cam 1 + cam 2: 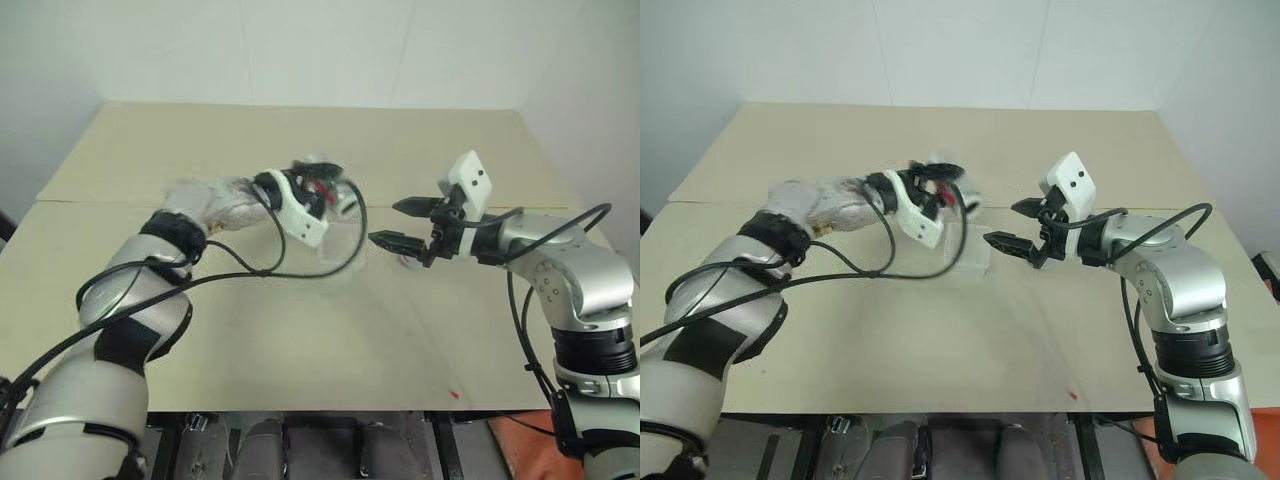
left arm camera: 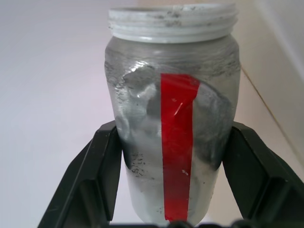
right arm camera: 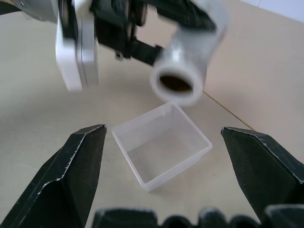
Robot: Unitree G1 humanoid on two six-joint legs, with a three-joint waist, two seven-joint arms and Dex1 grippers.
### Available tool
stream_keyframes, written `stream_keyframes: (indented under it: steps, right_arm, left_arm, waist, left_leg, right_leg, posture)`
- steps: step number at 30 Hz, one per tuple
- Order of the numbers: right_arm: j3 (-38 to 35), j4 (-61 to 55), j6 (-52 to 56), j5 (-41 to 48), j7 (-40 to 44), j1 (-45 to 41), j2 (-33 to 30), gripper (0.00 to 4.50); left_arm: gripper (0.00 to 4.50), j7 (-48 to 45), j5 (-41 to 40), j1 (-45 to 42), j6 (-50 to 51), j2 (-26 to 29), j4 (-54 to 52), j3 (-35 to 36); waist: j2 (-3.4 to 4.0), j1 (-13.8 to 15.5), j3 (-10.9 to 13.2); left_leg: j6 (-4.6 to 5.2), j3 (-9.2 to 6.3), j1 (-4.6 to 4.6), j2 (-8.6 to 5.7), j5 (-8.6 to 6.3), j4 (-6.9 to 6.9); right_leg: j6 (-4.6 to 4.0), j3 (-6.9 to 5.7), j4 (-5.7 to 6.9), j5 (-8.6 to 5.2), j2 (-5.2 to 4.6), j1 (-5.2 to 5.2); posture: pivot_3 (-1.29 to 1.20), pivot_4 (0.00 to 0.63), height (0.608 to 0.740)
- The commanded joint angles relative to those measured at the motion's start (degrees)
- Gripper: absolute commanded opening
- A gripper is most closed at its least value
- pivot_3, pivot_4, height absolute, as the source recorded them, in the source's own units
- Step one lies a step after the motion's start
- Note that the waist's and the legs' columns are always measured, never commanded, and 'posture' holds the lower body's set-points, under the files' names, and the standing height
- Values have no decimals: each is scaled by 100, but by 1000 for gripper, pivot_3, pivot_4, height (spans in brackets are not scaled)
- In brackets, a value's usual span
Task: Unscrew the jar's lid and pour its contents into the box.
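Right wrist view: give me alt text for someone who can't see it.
The left gripper holds the uncapped jar tipped on its side, its open mouth facing the camera above the box, which sits empty on the tan table. The right gripper hangs open before them, holding nothing.

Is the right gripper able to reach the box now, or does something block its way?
Probably yes. The right gripper is open and aimed at the box on the table, with nothing between them. The jar, held tilted by the left gripper, hangs above the box, not in the path.
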Motion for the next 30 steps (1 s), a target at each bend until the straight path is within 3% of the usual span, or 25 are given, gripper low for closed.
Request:
stream_keyframes:
  steps: [1,4,7,9,13,18,23,28,30]
  right_arm:
    - [-253,-58,-22,161,69,-56,-106,4486]
    - [-202,-49,-16,145,108,-85,-138,4486]
    - [-222,-110,46,175,129,-70,-166,4486]
    - [-201,-64,64,182,172,-114,-183,4486]
    - [-137,-31,67,167,204,-193,-202,4486]
    - [-116,-57,70,194,194,-182,-219,4486]
    - [-64,-34,65,162,160,-194,-198,4486]
    - [-40,73,-9,100,231,-229,-280,4486]
    - [-41,85,-22,71,259,-214,-343,4486]
  left_arm:
    - [2766,-2822,-2977,620,1657,-235,-693,1600]
    - [2766,-3937,-4720,1205,3776,-445,-1574,2711]
    - [2766,-3330,-5982,1815,5586,-806,-3267,3550]
    - [2766,-2948,-5684,2063,5657,-847,-3434,3570]
    - [2766,-2644,-5886,2509,6266,-1010,-4337,3693]
    - [2766,-2303,-5684,2869,6419,-885,-4398,3798]
    - [2766,-2533,-5011,2376,5531,-708,-3581,3395]
    - [2766,-2683,-2708,762,1950,-165,-1605,1798]
    - [2766,-2067,-1187,79,530,75,-1005,734]
  waist:
    - [1,-13,-1]
    - [1,-34,-1]
    - [1,-59,0]
    - [1,-39,-1]
    - [1,-35,-1]
    - [1,-43,-1]
    - [1,0,-1]
    - [0,76,0]
    - [0,94,0]
  left_leg:
    - [-4,-1,1,1,2,0]
    - [-5,-3,4,2,3,6]
    - [-4,-16,1,3,2,8]
    - [-3,-29,-2,2,2,10]
    - [2,-26,23,-3,-1,7]
    - [24,-26,28,-2,-14,5]
    - [22,-22,25,-4,-13,2]
    - [23,-17,15,-9,-13,5]
    - [13,-12,13,-11,-7,-1]
  right_leg:
    - [0,-3,-1,0,0,2]
    - [0,-1,2,0,0,7]
    - [0,-1,5,0,3,6]
    - [1,-2,3,0,4,8]
    - [1,4,3,0,4,29]
    - [0,4,9,1,6,28]
    - [0,3,3,1,5,27]
    - [0,-2,-12,2,5,29]
    - [-1,0,-21,2,4,27]
  posture:
    - [0,150,740]
    - [0,150,740]
    - [0,150,740]
    - [0,150,740]
    - [0,150,740]
    - [0,150,740]
    - [0,150,740]
    - [0,150,740]
    - [0,150,740]
